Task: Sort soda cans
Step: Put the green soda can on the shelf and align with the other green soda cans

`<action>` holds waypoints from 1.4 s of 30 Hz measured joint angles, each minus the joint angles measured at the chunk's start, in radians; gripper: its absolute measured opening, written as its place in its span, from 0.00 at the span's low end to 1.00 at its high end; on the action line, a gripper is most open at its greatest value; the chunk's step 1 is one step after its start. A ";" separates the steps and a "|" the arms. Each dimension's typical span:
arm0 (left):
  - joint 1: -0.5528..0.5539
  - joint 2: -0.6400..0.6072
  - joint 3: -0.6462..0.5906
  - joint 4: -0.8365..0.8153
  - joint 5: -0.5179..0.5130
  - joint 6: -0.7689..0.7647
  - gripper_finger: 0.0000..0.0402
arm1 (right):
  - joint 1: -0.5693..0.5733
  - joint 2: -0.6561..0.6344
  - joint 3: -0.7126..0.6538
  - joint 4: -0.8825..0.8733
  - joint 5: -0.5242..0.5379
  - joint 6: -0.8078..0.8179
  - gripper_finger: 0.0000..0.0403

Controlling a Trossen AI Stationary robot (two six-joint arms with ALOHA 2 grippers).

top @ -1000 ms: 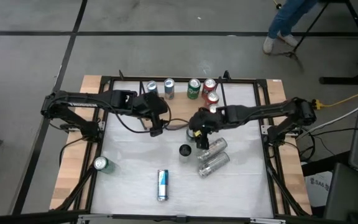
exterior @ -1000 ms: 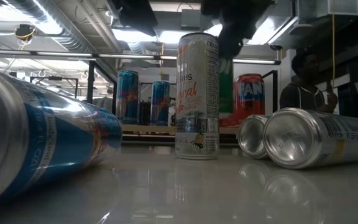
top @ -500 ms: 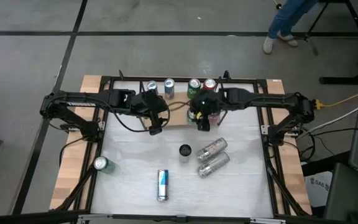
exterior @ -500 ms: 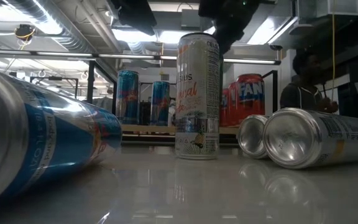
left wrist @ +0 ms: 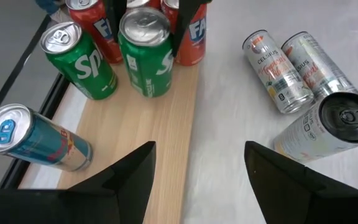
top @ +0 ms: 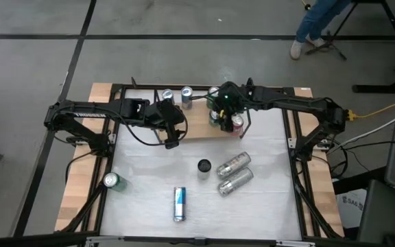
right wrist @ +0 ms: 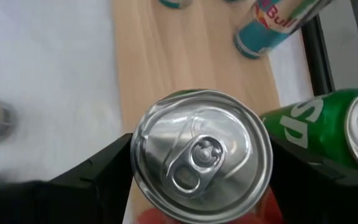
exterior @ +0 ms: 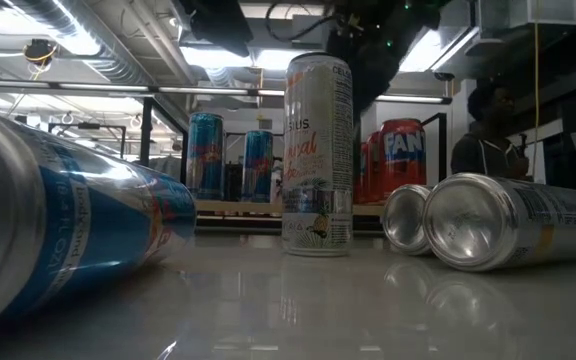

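Since a second ago, right claw (top: 219,114) has carried a green can (right wrist: 202,151), clamped, to the back board (left wrist: 166,143); left claw (left wrist: 197,163) hangs parted, empty. Five cans remain on the white surface.

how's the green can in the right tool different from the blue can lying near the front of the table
The green can stands upright on the wooden strip at the back, between the right tool's fingers; the blue can lies on its side on the white surface, alone and untouched. The green one sits beside other green and red cans; the blue one has none nearby. Both have silver tops.
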 joint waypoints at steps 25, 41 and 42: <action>0.000 0.000 0.000 0.000 0.000 -0.004 0.59 | -0.010 -0.001 -0.114 0.123 -0.001 -0.014 0.74; 0.000 0.000 0.000 -0.001 0.000 -0.022 0.59 | -0.010 -0.001 -0.114 0.123 0.013 -0.014 0.74; 0.000 0.000 0.000 -0.001 0.000 -0.022 0.59 | -0.010 -0.001 -0.114 0.123 0.013 -0.014 0.74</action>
